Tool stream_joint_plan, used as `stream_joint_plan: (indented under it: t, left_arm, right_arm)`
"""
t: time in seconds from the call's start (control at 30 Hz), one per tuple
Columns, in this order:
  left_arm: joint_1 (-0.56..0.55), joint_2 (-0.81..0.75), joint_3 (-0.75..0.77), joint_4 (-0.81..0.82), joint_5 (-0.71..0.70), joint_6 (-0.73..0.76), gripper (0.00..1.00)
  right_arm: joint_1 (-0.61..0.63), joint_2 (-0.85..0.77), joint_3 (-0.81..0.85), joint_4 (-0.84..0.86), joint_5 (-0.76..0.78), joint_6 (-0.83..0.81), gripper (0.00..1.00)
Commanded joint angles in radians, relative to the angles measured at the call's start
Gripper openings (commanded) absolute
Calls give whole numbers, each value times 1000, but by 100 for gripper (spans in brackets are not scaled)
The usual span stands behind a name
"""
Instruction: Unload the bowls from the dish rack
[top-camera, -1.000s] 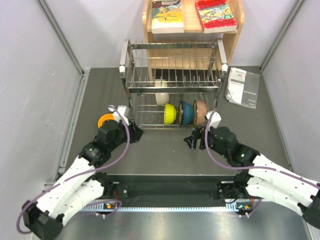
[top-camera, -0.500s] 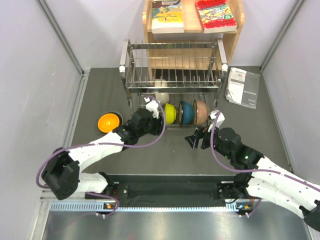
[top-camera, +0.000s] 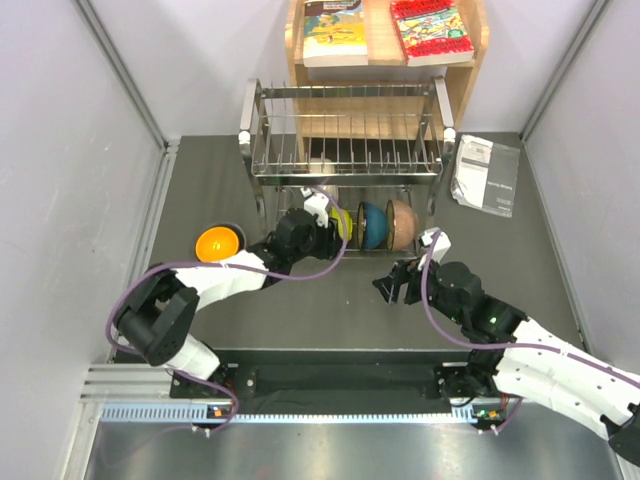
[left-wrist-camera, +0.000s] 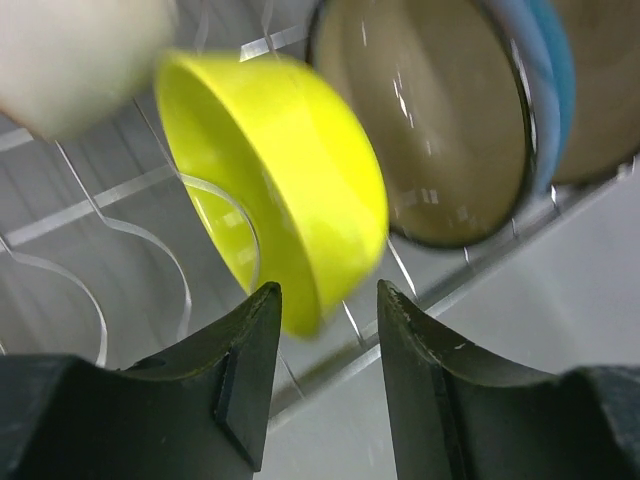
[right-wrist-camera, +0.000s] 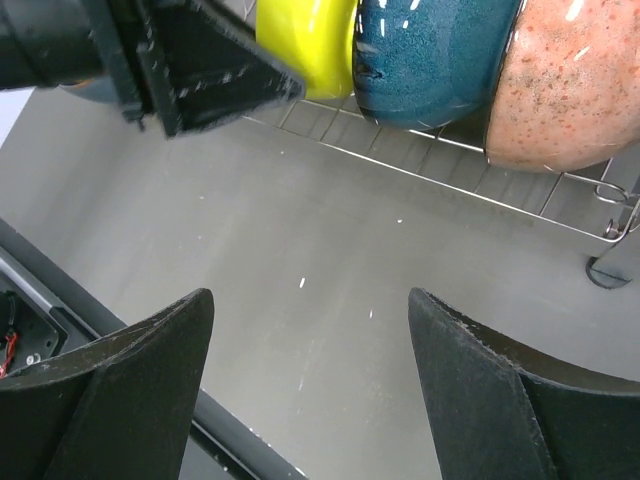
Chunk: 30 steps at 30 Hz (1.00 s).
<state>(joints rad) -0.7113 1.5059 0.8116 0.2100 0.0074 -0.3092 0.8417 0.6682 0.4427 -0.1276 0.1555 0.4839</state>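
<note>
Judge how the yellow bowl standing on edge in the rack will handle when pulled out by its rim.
The yellow bowl looks glossy, so its rim may slip between the left tool's fingers. It seems stiff and probably breakable, like glazed ceramic. Standing on edge between the rack wires, it could roll or tip once freed.

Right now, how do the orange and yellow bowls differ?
The orange bowl lies mouth-up on the table; the yellow bowl stands on edge in the dish rack's lower tier. The part-open left gripper is at the yellow bowl's rim, none at the orange bowl. Both are round and glossy.
</note>
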Motion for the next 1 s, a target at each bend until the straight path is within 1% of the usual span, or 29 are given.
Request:
stream_joint_plan:
  t: [0.0, 0.1, 0.17, 0.3, 0.37, 0.4, 0.43, 0.53, 0.6, 0.67, 0.77, 0.87, 0.97]
  left_arm:
    - [30, 26, 6, 199, 57, -2, 48]
    - [32, 51, -9, 252, 69, -2, 48]
    - [39, 62, -34, 305, 98, -19, 48]
    - [41, 91, -54, 362, 143, -37, 47]
    - [42, 109, -55, 373, 154, -42, 41]
    - [42, 114, -57, 385, 157, -45, 36]
    - [42, 116, -60, 391, 161, -47, 26]
    - [41, 109, -71, 404, 170, -50, 14]
    - [42, 103, -71, 401, 172, -50, 12]
    - [44, 91, -71, 402, 181, -48, 7]
    - [52, 62, -81, 423, 198, -63, 4]
    - [72, 37, -112, 503, 238, -114, 4]
    - [76, 22, -127, 545, 253, -151, 3]
  right_arm:
    - [-12, -18, -21, 37, 10, 15, 78]
    - [-12, -5, -36, 42, 4, 22, 78]
    - [-12, -9, -50, 48, 4, 28, 78]
    - [-15, -10, -58, 59, 3, 32, 78]
    - [-15, -2, -53, 57, 3, 30, 78]
    - [-16, 2, -52, 54, 3, 28, 78]
    - [-15, 1, -50, 51, 6, 28, 78]
    - [-15, -4, -58, 49, 7, 33, 78]
    - [-16, -12, -62, 49, 10, 36, 78]
    - [-18, -15, -65, 49, 16, 42, 78]
    - [-18, -22, -64, 49, 21, 45, 78]
    - [-16, -27, -64, 48, 24, 47, 78]
    - [-18, -28, -58, 43, 26, 47, 78]
